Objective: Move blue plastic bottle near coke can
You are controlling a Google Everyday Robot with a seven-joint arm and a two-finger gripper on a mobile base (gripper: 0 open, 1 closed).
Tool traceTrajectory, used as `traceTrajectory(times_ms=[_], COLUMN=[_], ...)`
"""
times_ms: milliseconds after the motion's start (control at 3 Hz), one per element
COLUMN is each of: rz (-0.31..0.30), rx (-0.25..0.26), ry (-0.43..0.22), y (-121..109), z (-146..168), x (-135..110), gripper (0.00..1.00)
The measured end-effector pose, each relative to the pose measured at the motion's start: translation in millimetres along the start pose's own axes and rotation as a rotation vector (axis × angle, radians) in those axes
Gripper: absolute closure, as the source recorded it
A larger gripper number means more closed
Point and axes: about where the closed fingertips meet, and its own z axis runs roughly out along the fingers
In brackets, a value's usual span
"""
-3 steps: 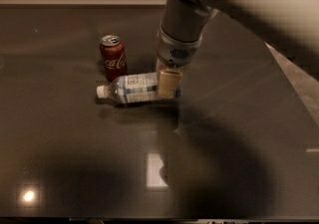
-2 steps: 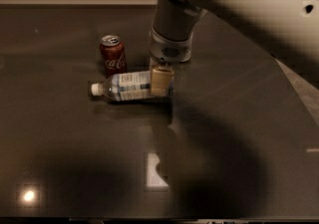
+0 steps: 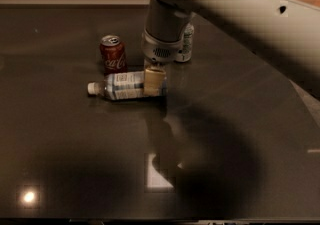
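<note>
Dark and glossy, the tabletop (image 3: 240, 169) carries everything, and the pale grey arm (image 3: 225, 4) sweeps in from the upper right and comes down over its middle.

The blue plastic bottle (image 3: 122, 85) lies on its side just in front of the coke can (image 3: 113, 54). They are close, though I cannot tell whether they touch. I judge the bottle to be light and thin-walled. It would dent under a hard squeeze, roll readily on this slick surface, and swing about if held far from its middle (a long thing gripped at one end tends to pivot).

The pincer (image 3: 155, 83) sits at the bottle's base end. One tan pad lies across the near side of the body and the other finger is hidden behind, and the pincer is opening around that end. A hold nearer the label would likely steady it more, with gentle pressure across the round body.

A patterned can (image 3: 186, 44) stands behind the wrist, apart from the bottle. Smallest is the white cap (image 3: 93, 88), which points left.
</note>
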Motion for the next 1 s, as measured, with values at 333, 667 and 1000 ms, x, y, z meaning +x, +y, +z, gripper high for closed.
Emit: traceTrajectory(times_ms=[333, 667, 1000], rz=[0.0, -0.001, -0.001], rx=[-0.001, 0.0, 0.0], ry=[0.0, -0.001, -0.001], y=[-0.5, -0.3, -0.3], z=[1.6, 2.0, 2.0], x=[-1.2, -1.9, -1.9], gripper=[0.16, 0.0, 0.0])
